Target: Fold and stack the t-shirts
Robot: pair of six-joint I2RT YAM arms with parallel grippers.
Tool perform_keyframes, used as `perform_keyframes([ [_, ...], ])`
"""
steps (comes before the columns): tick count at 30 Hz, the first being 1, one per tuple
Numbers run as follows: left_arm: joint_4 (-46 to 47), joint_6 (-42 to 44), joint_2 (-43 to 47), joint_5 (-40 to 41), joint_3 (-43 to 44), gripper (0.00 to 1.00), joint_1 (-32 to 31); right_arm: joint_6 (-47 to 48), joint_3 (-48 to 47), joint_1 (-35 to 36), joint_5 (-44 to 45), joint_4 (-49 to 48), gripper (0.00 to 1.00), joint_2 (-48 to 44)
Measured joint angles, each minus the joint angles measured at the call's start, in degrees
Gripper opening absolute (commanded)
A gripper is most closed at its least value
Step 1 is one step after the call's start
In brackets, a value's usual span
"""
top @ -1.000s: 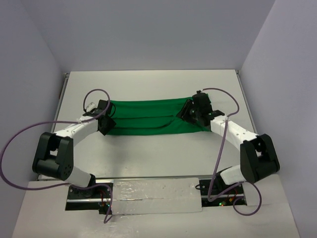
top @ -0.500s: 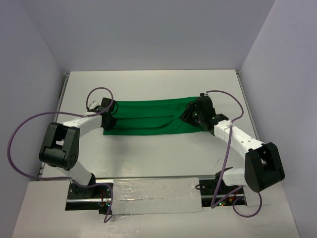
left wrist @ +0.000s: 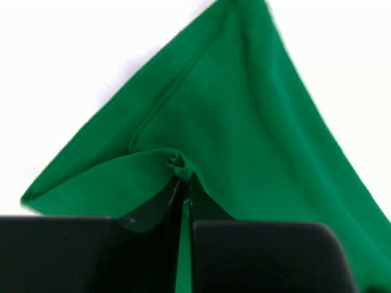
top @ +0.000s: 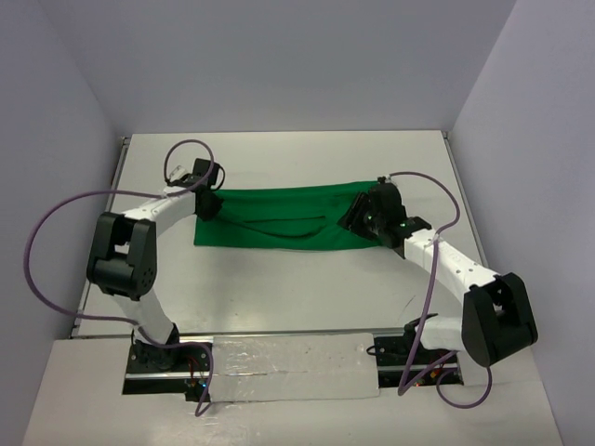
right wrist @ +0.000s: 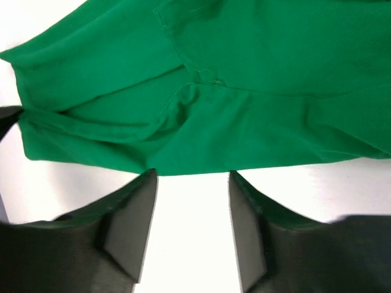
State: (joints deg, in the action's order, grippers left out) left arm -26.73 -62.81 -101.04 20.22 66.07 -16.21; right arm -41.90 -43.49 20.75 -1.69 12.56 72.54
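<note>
The bright-green t-shirt (top: 279,221) lies on the white table (top: 279,297) as a wide folded band with creases. My left gripper (top: 210,203) is at the shirt's left end. In the left wrist view it (left wrist: 181,177) is shut on a small pinch of the green cloth (left wrist: 244,122). My right gripper (top: 356,220) is at the shirt's right end. In the right wrist view it (right wrist: 192,177) is open and empty over bare table, its tips at the near edge of the shirt (right wrist: 275,61), where a sleeve seam shows.
Purple cables (top: 56,232) loop beside both arms. Grey walls close in the table at the back and on both sides. A metal rail (top: 119,177) runs along the left edge. A taped strip (top: 288,364) lies between the arm bases.
My left gripper has moved toward the back. My right gripper has shifted only slightly at the right end.
</note>
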Motion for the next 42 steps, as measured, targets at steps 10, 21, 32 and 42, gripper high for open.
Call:
perform_keyframes([
  [10, -2.95, -1.68, -1.26, -0.4, -2.5, 0.76, 2.24, 2.21, -3.75, 9.83, -1.15, 0.1, 0.37, 8.46],
  [21, -4.56, -0.7, 15.1, 1.45, -8.94, 0.71, 2.38, 0.31, -11.76, 13.8, -5.18, -4.38, 0.12, 25.56],
  [32, -1.06, 0.63, 14.76, -3.7, -19.37, 0.7, 1.62, -1.08, -21.21, 12.75, -3.3, -3.33, 0.11, 35.01],
  [42, -1.74, 3.07, 16.95, -3.31, -17.07, 0.69, 1.37, -0.01, -38.48, 9.82, -0.39, 1.44, 0.1, 43.66],
])
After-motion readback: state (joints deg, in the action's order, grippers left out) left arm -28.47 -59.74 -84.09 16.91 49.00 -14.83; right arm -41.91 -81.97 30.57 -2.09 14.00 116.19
